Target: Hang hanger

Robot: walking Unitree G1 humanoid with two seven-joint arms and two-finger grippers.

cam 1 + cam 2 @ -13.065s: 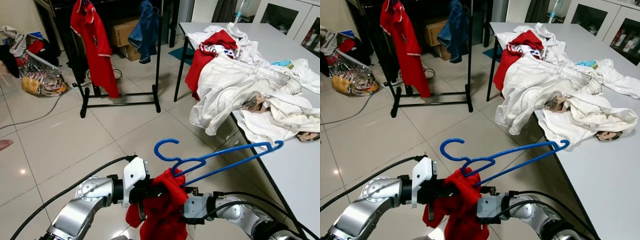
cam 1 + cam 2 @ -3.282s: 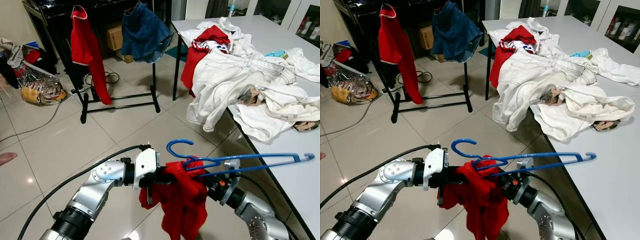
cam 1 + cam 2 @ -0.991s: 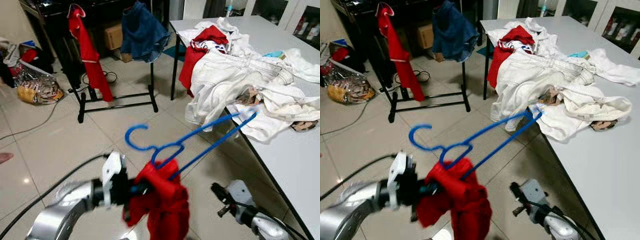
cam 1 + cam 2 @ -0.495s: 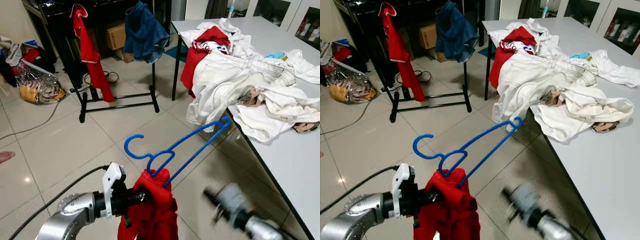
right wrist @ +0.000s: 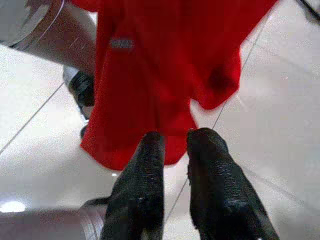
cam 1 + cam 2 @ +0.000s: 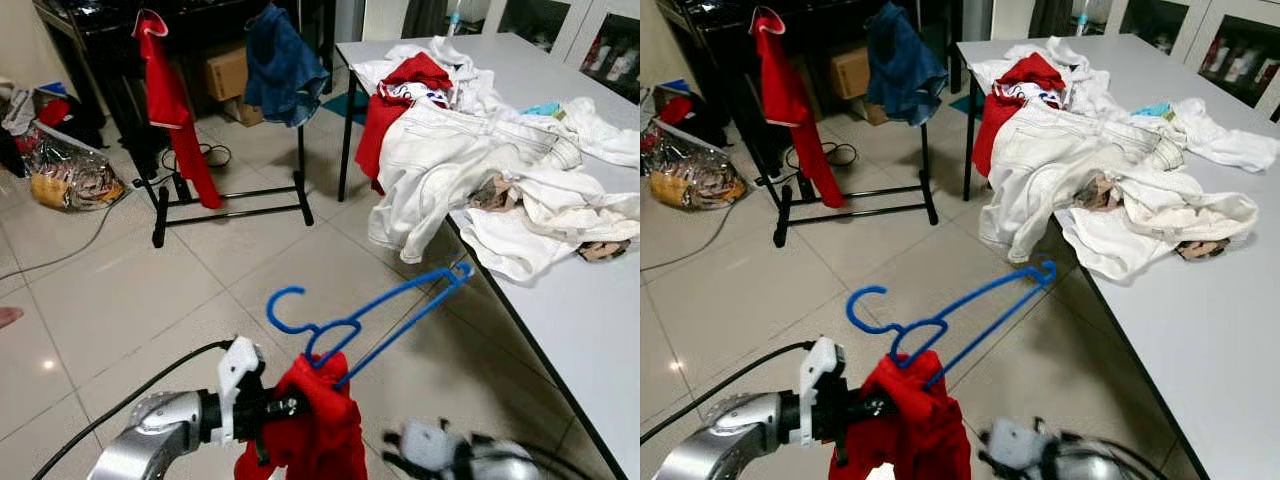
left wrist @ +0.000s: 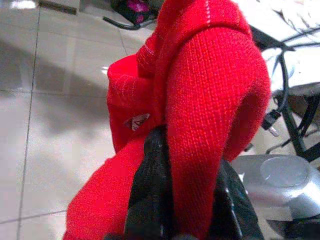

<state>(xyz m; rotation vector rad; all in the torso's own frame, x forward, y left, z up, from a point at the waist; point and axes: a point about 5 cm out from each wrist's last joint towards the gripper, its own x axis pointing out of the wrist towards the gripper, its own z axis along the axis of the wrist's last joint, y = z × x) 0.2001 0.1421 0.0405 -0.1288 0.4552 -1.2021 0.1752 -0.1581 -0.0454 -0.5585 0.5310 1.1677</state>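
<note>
A blue hanger [image 6: 372,309] carries a red garment [image 6: 315,435] bunched under its hook, low over the tiled floor. My left gripper [image 6: 285,408] is shut on a fold of that garment [image 7: 200,100], and the hanger's long end tilts up toward the table. My right arm [image 6: 450,455] is blurred at the bottom, below the hanger and apart from it. In the right wrist view my right gripper [image 5: 172,137] has its fingers [image 5: 140,195] close together with nothing between them, and the red garment [image 5: 160,75] hangs just beyond.
A black clothes rack [image 6: 230,205] stands ahead with a red shirt [image 6: 170,95] and a denim garment [image 6: 283,60] on it. On the right, the white table [image 6: 590,330] holds a pile of clothes [image 6: 480,170]. Bags [image 6: 65,180] lie at the far left.
My right gripper has let go of the red garment and dropped low. The left gripper alone now holds the garment and hanger, whose far end has tipped upward. The camera shifted slightly.
</note>
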